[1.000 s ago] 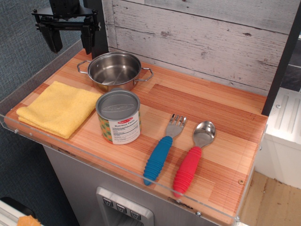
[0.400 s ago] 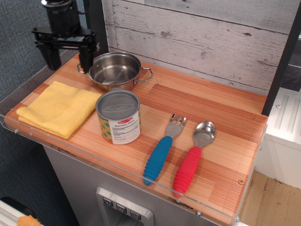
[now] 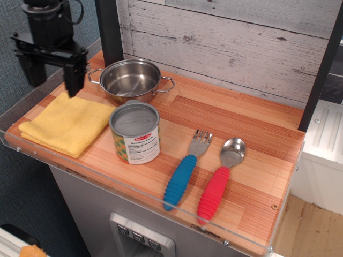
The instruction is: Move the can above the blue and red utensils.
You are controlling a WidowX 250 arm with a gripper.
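The can (image 3: 135, 133) stands upright near the front of the wooden counter, with a grey lid, a white label and fruit print. The blue-handled fork (image 3: 185, 171) and the red-handled spoon (image 3: 218, 182) lie side by side to its right, heads pointing back. My gripper (image 3: 52, 75) is open and empty, its black fingers pointing down above the far left of the counter, over the back edge of a yellow cloth and well left of the can.
A shiny steel two-handled pot (image 3: 131, 80) sits just behind the can. A folded yellow cloth (image 3: 67, 122) lies at the left front. A clear rim (image 3: 161, 201) runs along the counter's front edge. A plank wall (image 3: 225, 43) backs the counter.
The gripper has moved left and toward the front, from behind the pot to above the cloth. The can, pot and utensils have not moved.
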